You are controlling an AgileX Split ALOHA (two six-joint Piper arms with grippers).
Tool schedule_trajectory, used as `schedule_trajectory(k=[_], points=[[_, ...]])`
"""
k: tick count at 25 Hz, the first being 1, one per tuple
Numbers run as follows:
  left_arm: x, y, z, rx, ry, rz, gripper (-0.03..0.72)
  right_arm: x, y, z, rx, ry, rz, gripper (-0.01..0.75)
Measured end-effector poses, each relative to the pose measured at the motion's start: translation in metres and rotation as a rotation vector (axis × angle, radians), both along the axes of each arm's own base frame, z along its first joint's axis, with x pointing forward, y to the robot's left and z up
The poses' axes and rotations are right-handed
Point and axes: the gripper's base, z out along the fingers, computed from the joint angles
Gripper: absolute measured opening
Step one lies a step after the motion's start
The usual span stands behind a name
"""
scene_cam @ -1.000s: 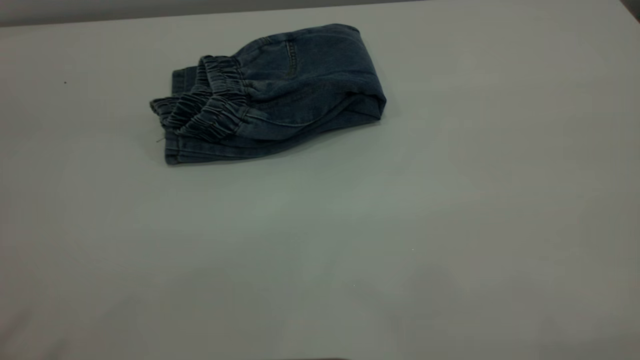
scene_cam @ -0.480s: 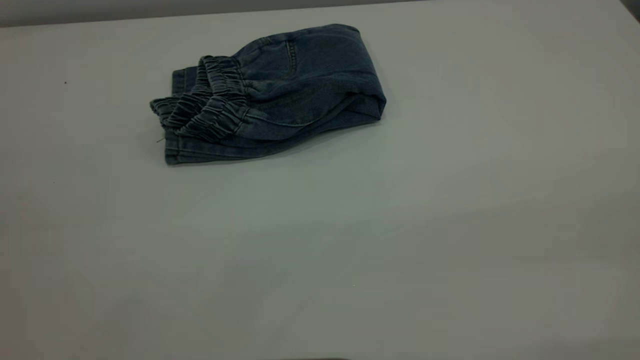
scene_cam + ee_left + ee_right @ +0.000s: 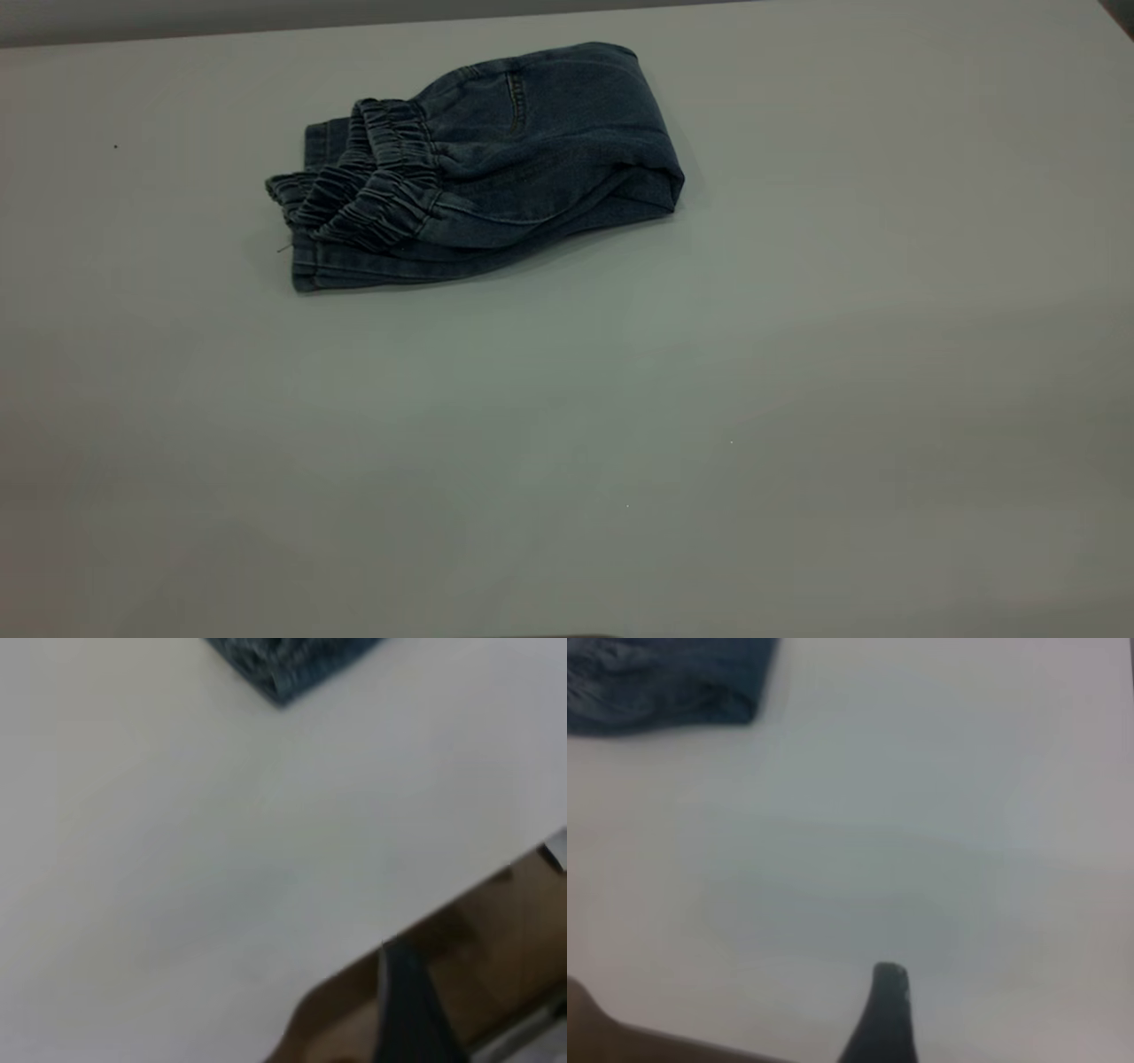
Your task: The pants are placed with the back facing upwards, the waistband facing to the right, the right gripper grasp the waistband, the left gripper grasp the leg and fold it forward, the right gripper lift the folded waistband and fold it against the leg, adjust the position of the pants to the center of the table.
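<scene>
Worktop [image 3: 797,399]: a broad, plain white-grey surface that fills the exterior view; its near edge shows in both wrist views, with brown beyond it.
Pants [image 3: 496,168]: folded into a compact blue denim bundle, lying flat on the worktop toward its far side and left of the middle; nothing touches them.
Fold: the rounded folded edge of the bundle points right, the layered open edges point left.
Pocket seam: a short stitched line shows on the top layer near the far edge of the bundle.
Waistband [image 3: 376,190]: gathered and ruffled, resting on top of the bundle at its left end, with flat denim hems showing under it and to its left.
Pants in the wrist views: only a corner of the denim shows in the left wrist view [image 3: 292,660], and the folded end shows in the right wrist view [image 3: 664,687], each well apart from that arm's finger.
Left gripper [image 3: 407,1010]: back near the worktop's near edge, out of the exterior view; one dark finger shows, so I cannot tell its opening.
Right gripper [image 3: 881,1014]: also back over the near part of the worktop; a single dark fingertip shows, opening impossible to tell.
</scene>
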Motion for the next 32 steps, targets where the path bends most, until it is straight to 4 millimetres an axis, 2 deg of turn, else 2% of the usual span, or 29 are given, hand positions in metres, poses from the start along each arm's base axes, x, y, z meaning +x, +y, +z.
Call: schedule_trajectory(k=[3,10,32], points=[[0.001,-0.003,-0.012,0.002,0.044,-0.008,0.379,0.003,-0.001,-0.007,-0.002,0.013,-0.005,0.580],[0.001,-0.009,-0.032,-0.029,0.137,-0.035,0.379,0.005,-0.001,-0.008,-0.001,0.009,-0.007,0.580],[0.004,-0.011,-0.030,-0.067,0.106,-0.024,0.379,0.005,-0.001,-0.008,-0.001,0.006,-0.008,0.580]])
